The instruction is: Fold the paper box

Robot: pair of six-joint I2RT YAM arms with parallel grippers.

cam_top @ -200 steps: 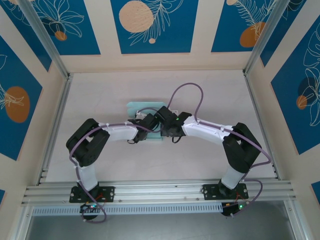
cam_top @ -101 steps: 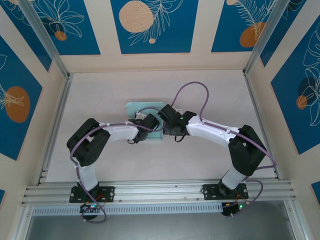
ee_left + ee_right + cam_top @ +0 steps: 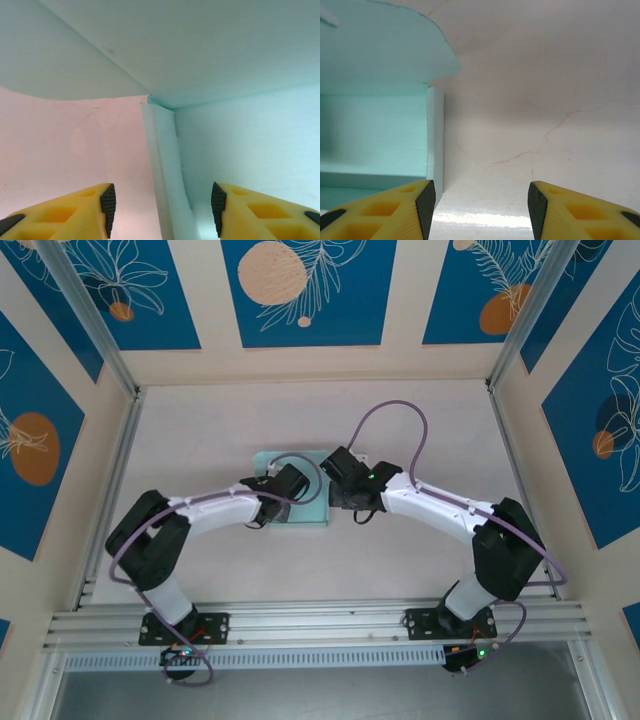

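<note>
Our left gripper (image 3: 162, 205), spread, rises off the paper box's (image 3: 240, 150) upright wall after letting it go, while the right gripper (image 3: 480, 202) hangs spread just beside.

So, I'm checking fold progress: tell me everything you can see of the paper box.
The paper box is pale mint, thin card, half formed: a flat base, upright side walls meeting at creased corners, and a rounded flap not yet closed. It sits on the table mid-workspace, partly hidden under both arms. The open left gripper straddles one raised wall without visible contact; the open right gripper hovers beside another wall's end.
</note>
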